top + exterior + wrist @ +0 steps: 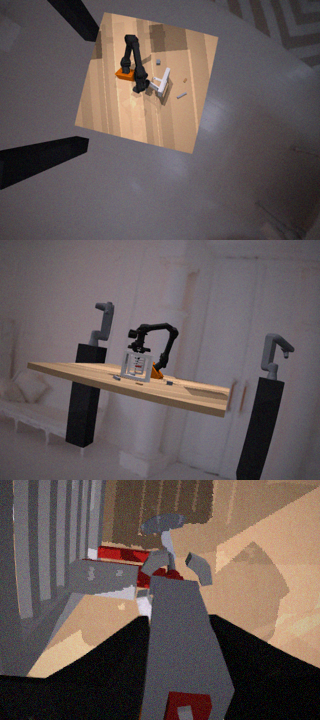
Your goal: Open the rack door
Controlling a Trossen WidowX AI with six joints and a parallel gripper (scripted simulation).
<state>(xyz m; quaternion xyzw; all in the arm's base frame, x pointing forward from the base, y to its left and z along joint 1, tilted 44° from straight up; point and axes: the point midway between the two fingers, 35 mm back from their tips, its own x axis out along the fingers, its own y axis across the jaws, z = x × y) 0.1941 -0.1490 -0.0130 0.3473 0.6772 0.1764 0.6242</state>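
The white rack frame (164, 81) (148, 373) stands upright on the table (175, 134). Its barred door (154, 86) (45, 540) is swung well out from the frame toward the arm; I cannot tell the exact angle. The grey upright handle (175, 630), with red parts, stands beside the door's free side. My gripper (138, 357) (176, 626) points down and is shut on the handle, one black finger on each side in the wrist view. In the top view the arm hides the fingertips. How far the handle is turned is hard to tell.
Beyond the frame lie a grey bar (181, 95) (116, 377) and a small orange-brown piece (185, 80) (139, 383). A small grey block (158, 62) (169, 383) lies near the frame's other end. Two black pillars with grey arms stand beyond the table.
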